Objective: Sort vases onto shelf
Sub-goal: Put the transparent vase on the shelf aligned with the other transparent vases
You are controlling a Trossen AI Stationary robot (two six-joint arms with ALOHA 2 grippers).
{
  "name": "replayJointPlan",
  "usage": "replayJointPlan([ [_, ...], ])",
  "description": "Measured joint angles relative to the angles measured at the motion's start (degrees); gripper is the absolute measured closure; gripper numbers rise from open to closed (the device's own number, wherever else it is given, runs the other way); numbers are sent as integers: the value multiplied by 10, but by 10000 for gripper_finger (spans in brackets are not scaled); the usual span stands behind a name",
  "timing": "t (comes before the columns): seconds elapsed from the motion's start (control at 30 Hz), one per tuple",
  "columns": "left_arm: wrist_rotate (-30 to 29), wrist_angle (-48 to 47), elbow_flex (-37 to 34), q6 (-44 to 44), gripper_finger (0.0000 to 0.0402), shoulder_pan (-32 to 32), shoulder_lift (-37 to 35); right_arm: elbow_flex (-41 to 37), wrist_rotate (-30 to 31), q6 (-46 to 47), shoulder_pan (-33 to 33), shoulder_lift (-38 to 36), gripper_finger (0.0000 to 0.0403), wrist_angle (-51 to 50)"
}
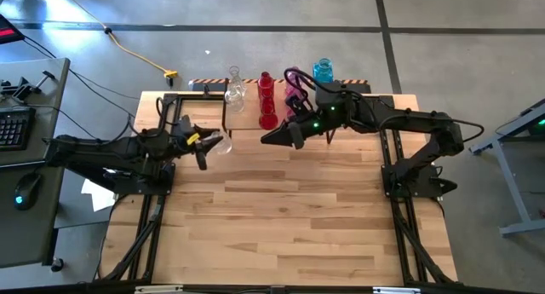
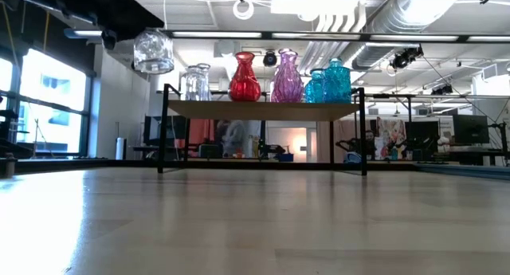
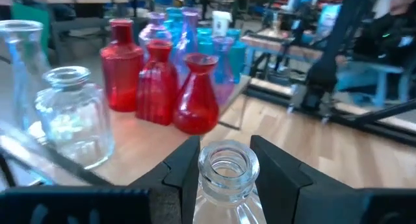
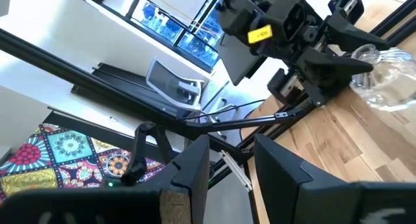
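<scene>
- High view first: the left gripper [image 1: 207, 142] grips a clear vase [image 1: 218, 144] by the neck, just off the shelf's [image 1: 247, 115] near-left corner.
- The vase's long axis looks close to upright here, its round body hanging below, its neck up in the fingers.
- In the low view that clear vase [image 2: 153, 51] hangs in the air, above the level of the shelf [image 2: 263, 109] board and out past its left end.
- The relation to watch: the shelf lies ahead of the left gripper, past the vase, so my read is the vase must come over the board before it goes down among the other clear glass.
- The left wrist view shows the fingers [image 3: 185, 164] clamped either side of the vase [image 3: 226, 165] neck; beyond it, on the shelf [image 3: 153, 143], stand a clear jar [image 3: 71, 117] and a clear bottle [image 3: 18, 68], then red vases [image 3: 159, 78], then pink and blue ones behind.
- The left arm is plainly the nearer one to the shelf's clear-glass end.
- The right gripper [image 1: 274, 138] hovers just in front of the shelf, higher than the red vases [image 1: 267, 102]; its fingers [image 4: 195, 165] stand a narrow gap apart, with nothing between them.
- Writing: a small yellow label [image 4: 260, 34] sits on the left arm in the right wrist view, its text too small to read. No brand is legible anywhere.
</scene>
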Motion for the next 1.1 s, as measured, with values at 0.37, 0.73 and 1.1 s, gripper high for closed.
replayJointPlan([
  [0.37, -6, 73, -11, 45, 291, 33, 52, 0, 0, 0, -10, 0, 300, 0],
  [0.73, 22, 150, -11, 37, 291, 97, 127, 0, 0, -15, -11, 0, 300, 0],
  [1.1, 53, 187, 5, 34, 291, 140, 196, 0, 0, -15, -11, 1, 300, 0],
])
